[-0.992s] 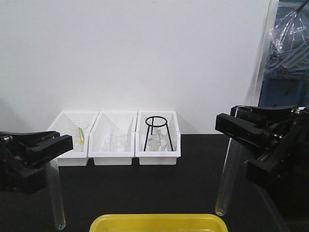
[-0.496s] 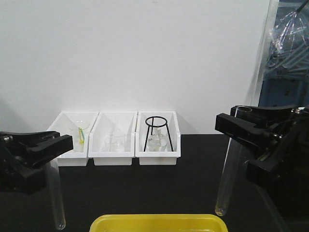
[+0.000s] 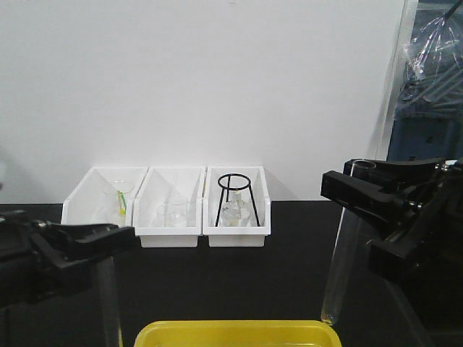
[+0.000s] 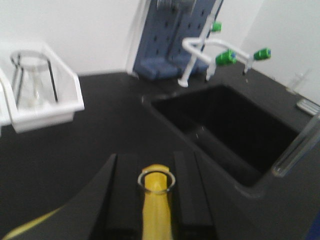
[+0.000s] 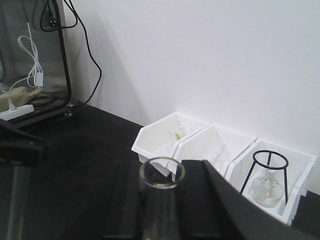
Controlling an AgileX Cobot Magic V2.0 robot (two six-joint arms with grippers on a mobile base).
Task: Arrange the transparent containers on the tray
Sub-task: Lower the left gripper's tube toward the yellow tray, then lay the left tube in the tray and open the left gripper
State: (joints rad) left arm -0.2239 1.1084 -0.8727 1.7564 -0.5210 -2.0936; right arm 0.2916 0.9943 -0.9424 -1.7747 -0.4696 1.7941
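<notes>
Yellow tray (image 3: 235,327), clear tubes (image 3: 341,260), 3 wht bins (image 3: 170,237), blk table (image 3: 217,282)

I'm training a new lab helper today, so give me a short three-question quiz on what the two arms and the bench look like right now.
1. True or false: the left gripper grips the left tube and the right gripper grips the right tube, open ends up.
2. Seen from the front camera, which of the white bins holds the black wire stand? A the left one, B the middle one, C the right one.
3. Fill in: the tray at the near edge, between the two tubes, is coloured ___.

Key: 1 true. 2 C. 3 yellow.
</notes>
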